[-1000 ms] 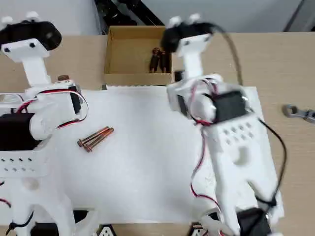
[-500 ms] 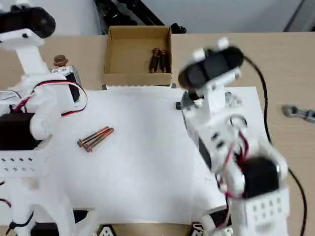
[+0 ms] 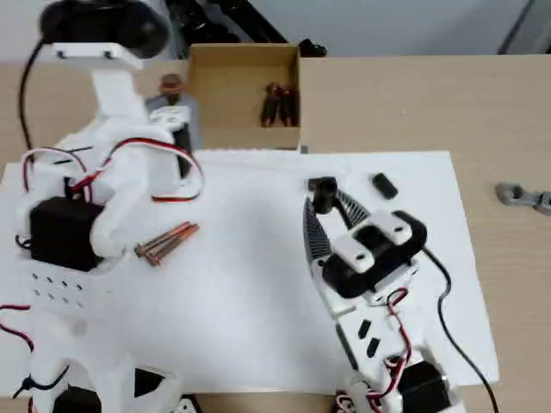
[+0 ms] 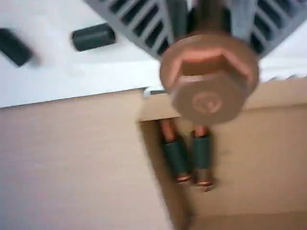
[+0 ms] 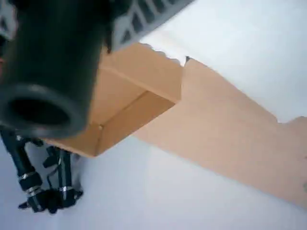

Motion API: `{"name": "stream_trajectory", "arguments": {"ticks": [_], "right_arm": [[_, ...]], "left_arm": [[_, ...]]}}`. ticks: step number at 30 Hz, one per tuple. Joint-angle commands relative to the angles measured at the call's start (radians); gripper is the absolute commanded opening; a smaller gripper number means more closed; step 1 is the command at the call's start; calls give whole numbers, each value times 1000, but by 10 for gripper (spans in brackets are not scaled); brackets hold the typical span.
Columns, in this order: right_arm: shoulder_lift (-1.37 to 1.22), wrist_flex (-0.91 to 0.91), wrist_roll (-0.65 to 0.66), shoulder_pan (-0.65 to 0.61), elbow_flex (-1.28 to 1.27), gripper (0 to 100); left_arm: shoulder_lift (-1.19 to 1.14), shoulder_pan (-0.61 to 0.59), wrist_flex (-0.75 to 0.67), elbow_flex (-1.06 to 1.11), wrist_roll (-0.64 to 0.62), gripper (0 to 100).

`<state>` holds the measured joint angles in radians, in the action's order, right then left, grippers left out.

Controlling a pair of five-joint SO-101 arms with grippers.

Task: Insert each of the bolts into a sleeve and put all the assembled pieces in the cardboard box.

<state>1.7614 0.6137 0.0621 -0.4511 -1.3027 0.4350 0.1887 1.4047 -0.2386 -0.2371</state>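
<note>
Copper bolt (image 3: 170, 83), pinched in the left gripper (image 3: 175, 107), has swung across to the upper left of the frame, beside the cardboard box (image 3: 215, 95). The right gripper (image 3: 325, 205) has pulled back to mid-frame, clamping a black sleeve (image 3: 323, 187). Insertion looks next.

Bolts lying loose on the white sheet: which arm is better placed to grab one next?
Left, probably: the two loose bolts lie on its side of the white sheet, beside that arm. The right claw sits across the sheet, shut on a black sleeve. The left claw must first release its own bolt.
</note>
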Motion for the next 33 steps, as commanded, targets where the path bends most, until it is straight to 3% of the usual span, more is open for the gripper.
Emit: {"name": "stream_trajectory", "arguments": {"ticks": [1,9,15,19,29,33], "right_arm": [[41,-105,-18,-7,-64,3],[41,-315,-74,-8,-227,3],[41,-320,-123,-5,-242,3],[41,-321,-124,-5,-242,3],[41,-312,-124,-7,-245,3],[39,-216,-123,-7,-238,3]], "left_arm": [[37,87,-66,-10,0,5],[37,285,-164,-10,0,5],[37,364,-272,-10,-101,5],[26,385,-327,-5,-103,5],[-11,408,-313,47,-103,5],[-11,466,-316,82,-101,5]]}}
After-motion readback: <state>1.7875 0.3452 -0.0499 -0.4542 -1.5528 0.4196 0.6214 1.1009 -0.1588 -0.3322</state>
